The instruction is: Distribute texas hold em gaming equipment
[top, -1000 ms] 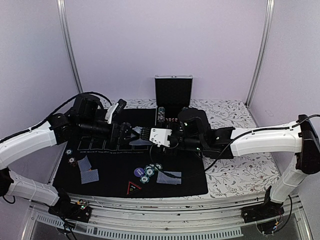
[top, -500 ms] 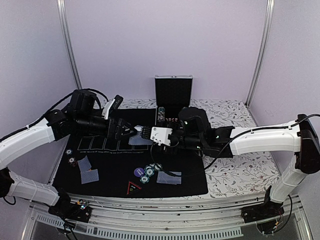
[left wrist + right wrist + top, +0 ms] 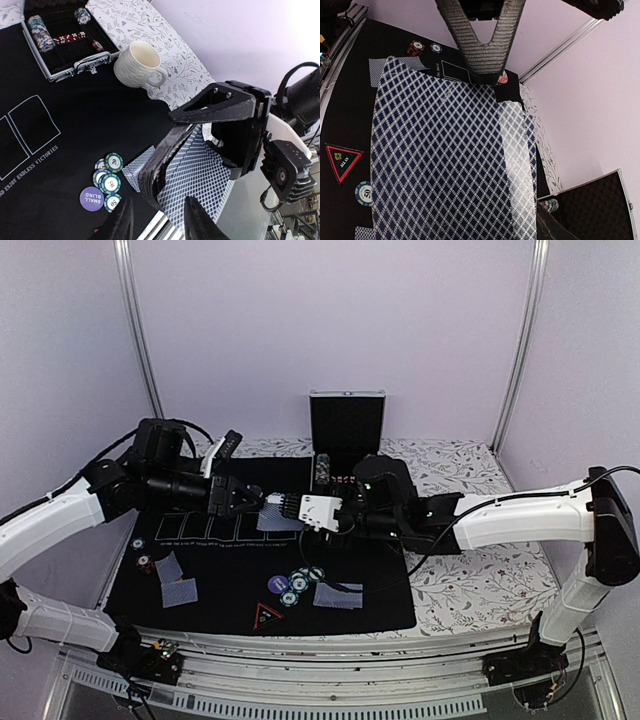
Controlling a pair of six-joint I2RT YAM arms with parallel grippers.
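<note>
**Two tools meet at a stack of cards above the mat**

At the near edge of the black mat lies a red-edged triangle marker. Just behind it are a purple "small blind" button and a little group of green-and-white poker chips. Face-down cards lie beside them on the right. On the left side of the mat lie some loose cards, also face down, and near them a small stack of orange-red poker chips and a separate chip.

Above the middle of the mat the two arms meet. The right tool grasps a stack of playing cards with blue diamond backs and holds it off the mat. The left tool has its fingers on both sides of the free end of this stack; whether they press on it I cannot tell.

Farther back, a cream mug stands on the flowered worktop. At the far side an open metal case holds a row of chips and red dice.
</note>
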